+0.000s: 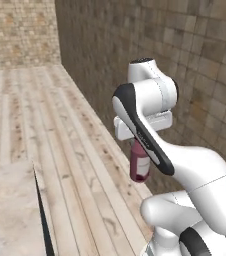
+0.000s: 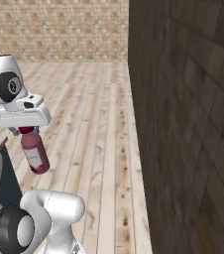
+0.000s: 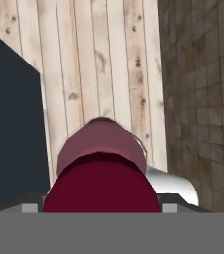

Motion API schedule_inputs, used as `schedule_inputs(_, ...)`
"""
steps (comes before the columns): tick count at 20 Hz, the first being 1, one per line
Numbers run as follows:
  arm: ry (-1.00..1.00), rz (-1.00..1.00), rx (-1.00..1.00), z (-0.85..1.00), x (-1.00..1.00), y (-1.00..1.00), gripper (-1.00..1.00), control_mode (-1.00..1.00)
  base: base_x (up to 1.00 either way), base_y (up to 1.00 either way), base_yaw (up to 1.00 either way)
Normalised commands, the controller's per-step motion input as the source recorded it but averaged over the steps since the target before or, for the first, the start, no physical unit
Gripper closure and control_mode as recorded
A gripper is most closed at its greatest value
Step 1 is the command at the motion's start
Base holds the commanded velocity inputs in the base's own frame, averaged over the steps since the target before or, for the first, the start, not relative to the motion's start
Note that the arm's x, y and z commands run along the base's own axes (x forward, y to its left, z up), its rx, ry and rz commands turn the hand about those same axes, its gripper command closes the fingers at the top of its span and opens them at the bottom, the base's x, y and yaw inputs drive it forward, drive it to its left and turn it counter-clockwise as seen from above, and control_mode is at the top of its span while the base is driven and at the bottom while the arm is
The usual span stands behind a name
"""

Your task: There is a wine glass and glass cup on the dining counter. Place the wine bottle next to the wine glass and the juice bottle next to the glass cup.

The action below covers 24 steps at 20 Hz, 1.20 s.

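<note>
The juice bottle is a stout maroon bottle with a white label, and it hangs in the air over the plank floor. My gripper is shut on its dark red cap from above. From the right base view the juice bottle tilts slightly under the gripper. In the hand view its wide cap and maroon shoulder sit right in front of the camera. A corner of the beige marbled dining counter shows at the lower left. The wine glass, the glass cup and the wine bottle are out of view.
A dark brick wall runs close along the right of the arm. Light wooden floor stretches ahead to a lighter brick wall. The counter's dark side panel drops to the floor left of the bottle.
</note>
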Motion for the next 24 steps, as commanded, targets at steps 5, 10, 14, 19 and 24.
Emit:
schedule_inputs(5, 0.0, 0.0, 0.0, 0.0, 0.0, 0.0, 1.0, 1.0, 0.77, -0.15, 0.21)
schedule_inputs(10, 0.0, 0.0, 0.0, 0.0, 0.0, 0.0, 1.0, 1.0, 0.77, -0.15, 0.21)
schedule_inputs(14, 0.0, 0.0, 0.0, 0.0, 0.0, 0.0, 1.0, 1.0, 0.76, -0.15, 0.25)
schedule_inputs(19, 0.0, 0.0, 0.0, 0.0, 0.0, 0.0, 1.0, 1.0, 0.72, -0.14, 0.32)
schedule_inputs(24, 0.0, 0.0, 0.0, 0.0, 0.0, 0.0, 1.0, 1.0, 0.69, -0.13, 0.36)
